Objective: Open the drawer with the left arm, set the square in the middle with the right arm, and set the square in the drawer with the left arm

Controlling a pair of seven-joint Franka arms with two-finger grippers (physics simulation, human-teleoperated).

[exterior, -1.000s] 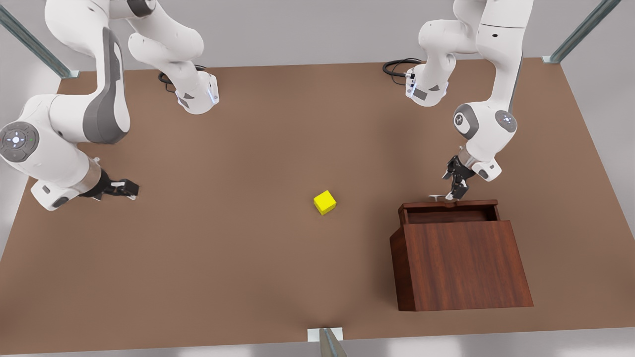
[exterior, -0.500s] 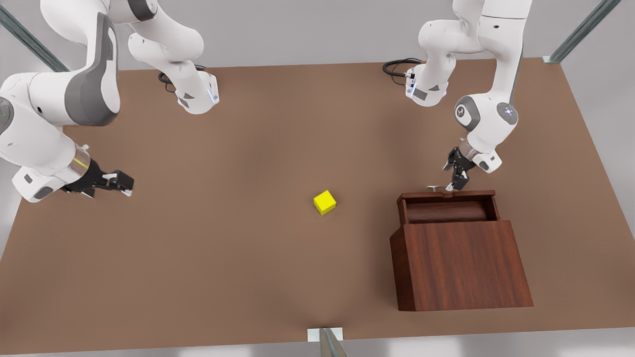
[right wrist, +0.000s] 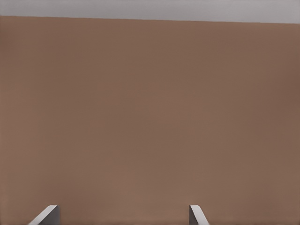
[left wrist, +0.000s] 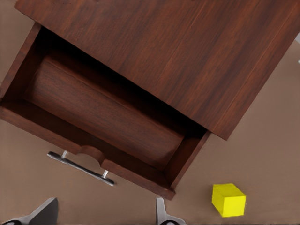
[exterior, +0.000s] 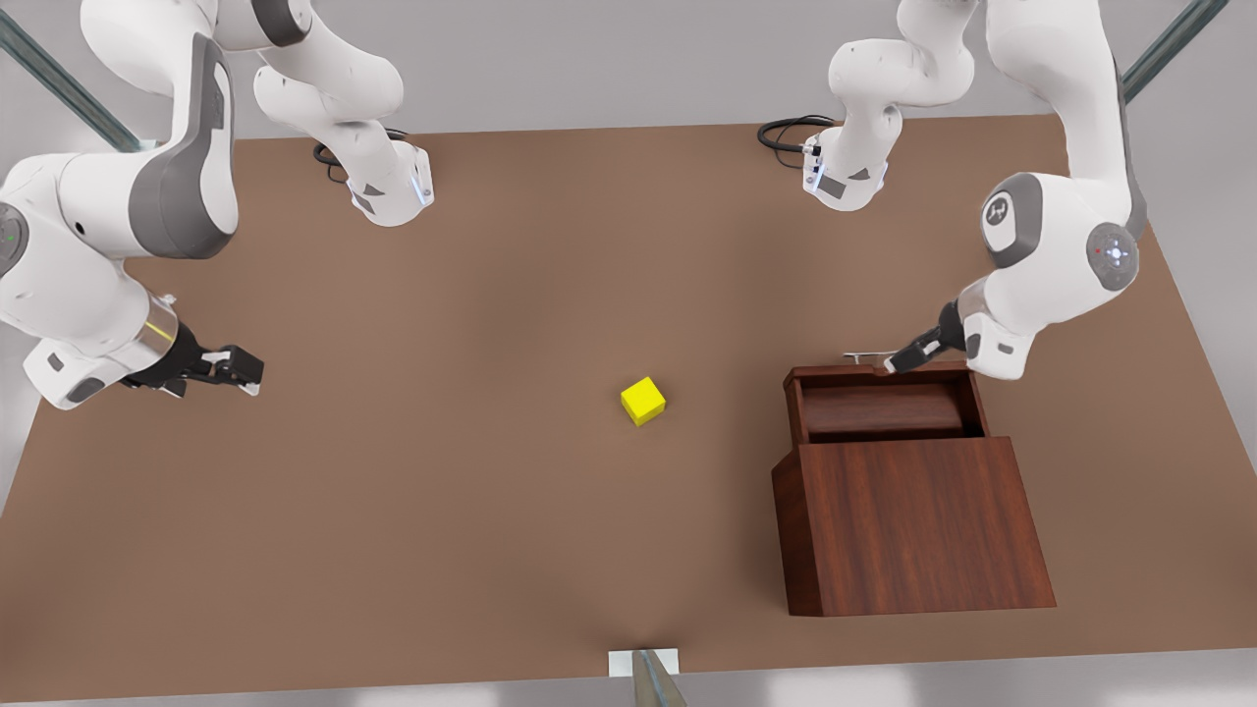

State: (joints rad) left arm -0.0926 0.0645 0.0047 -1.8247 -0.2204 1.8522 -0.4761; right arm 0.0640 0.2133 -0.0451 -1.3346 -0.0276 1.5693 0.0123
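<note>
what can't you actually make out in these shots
- Rear of the drawer: front view, hidden under the cabinet top.
- Left gripper: left wrist view, fingers cut off by the frame edge.
- Right gripper: right wrist view, just fingertips above the edge.
- Square: underside hidden against the table.

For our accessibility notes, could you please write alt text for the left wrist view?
The wooden cabinet's drawer stands pulled open and empty, its silver bar handle toward the camera. The left pincer hangs open just short of the handle, not touching it. A yellow cube sits on the brown tabletop beside the drawer's corner.
</note>
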